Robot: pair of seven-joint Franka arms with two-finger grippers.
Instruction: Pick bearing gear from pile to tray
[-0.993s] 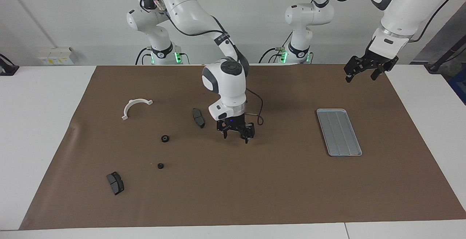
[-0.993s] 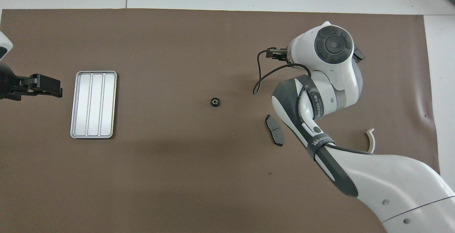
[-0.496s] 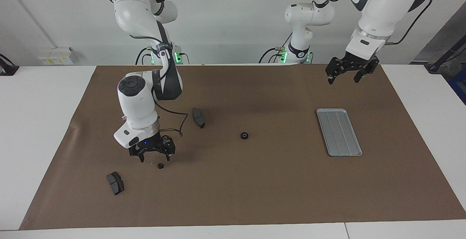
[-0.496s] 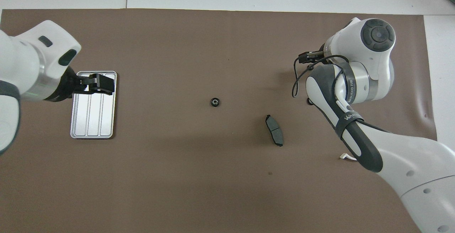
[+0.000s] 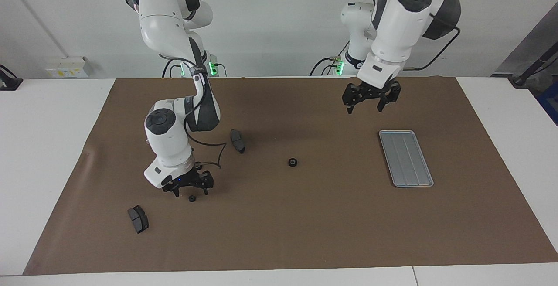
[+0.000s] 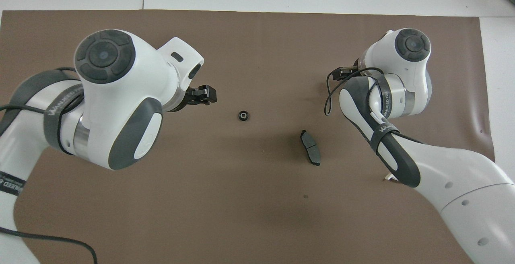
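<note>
Lying lowest in the facing view, toward the lower left of the frame, a dark brake-pad piece (image 5: 137, 219) is resting on the brown mat (image 5: 279, 233) that is covering the bench. Just above it, a small black gear (image 5: 192, 198) is sitting on the mat, and the right tool (image 5: 188, 189) is hanging low over it, fingers straddling the gear but not visibly gripping it; how far they are closing I cannot tell. Nearer frame centre a second gear (image 5: 292, 162) is lying alone, with another brake-pad piece (image 5: 237, 141) up and to its left. At right of centre the tray (image 5: 406, 158) is sitting without any gear in it. Higher, at upper right, the left tool (image 5: 369, 98) is hanging in the air with fingers spread, holding nothing.

The gear is looking light, hard and stiff, probably smooth enough to slip or roll if nudged. Pinching it across its outer rim, fingers squarely either side, is seeming the safest hold.
</note>
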